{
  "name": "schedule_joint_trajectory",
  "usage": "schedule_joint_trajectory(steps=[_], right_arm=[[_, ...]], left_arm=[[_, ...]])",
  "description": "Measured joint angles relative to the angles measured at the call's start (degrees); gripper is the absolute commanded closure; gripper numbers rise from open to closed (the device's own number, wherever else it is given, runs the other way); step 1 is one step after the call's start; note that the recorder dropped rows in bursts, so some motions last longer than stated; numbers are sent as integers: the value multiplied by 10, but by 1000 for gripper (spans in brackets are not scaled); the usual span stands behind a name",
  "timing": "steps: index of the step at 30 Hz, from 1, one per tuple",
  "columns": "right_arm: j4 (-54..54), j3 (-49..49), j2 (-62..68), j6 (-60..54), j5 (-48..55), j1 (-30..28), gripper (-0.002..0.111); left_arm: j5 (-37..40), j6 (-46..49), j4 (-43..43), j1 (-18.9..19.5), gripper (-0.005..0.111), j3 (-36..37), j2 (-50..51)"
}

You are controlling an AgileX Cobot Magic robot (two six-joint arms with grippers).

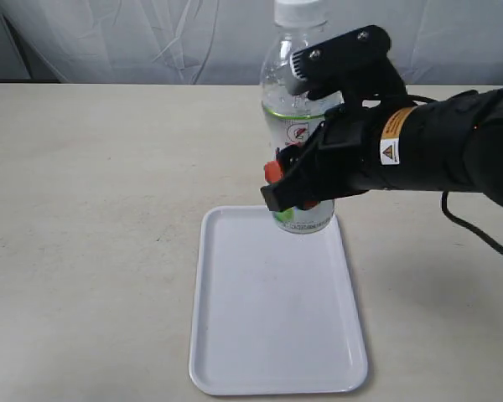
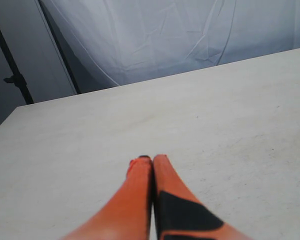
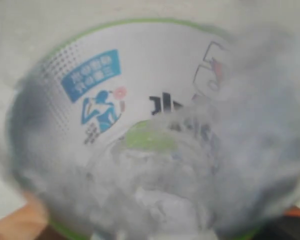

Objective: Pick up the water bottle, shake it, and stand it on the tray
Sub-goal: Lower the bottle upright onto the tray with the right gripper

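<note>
The water bottle, clear with a white cap and a white-green label, is held upright over the far end of the white tray. My right gripper is shut on the bottle's lower half, its orange fingertips showing at the bottle's side. Whether the base touches the tray I cannot tell. The right wrist view is filled by the blurred bottle with its label close up. My left gripper is shut on nothing, orange fingers pressed together above the bare table. It does not appear in the exterior view.
The beige table stretches around the tray. A pale cloth backdrop hangs behind the table's far edge. A dark stand pole shows beyond the table in the left wrist view.
</note>
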Motion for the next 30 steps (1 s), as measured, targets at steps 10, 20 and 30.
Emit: schedule_joint_trajectory(steps=[10, 20, 30], right_arm=[[-309, 7, -7, 396, 17, -4, 109], [11, 184, 13, 14, -364, -7, 109], [58, 187, 125, -125, -471, -10, 109]], left_arm=[[0, 0, 0, 0, 106, 0, 0], [0, 0, 0, 0, 106, 0, 0], [0, 0, 0, 0, 106, 0, 0]])
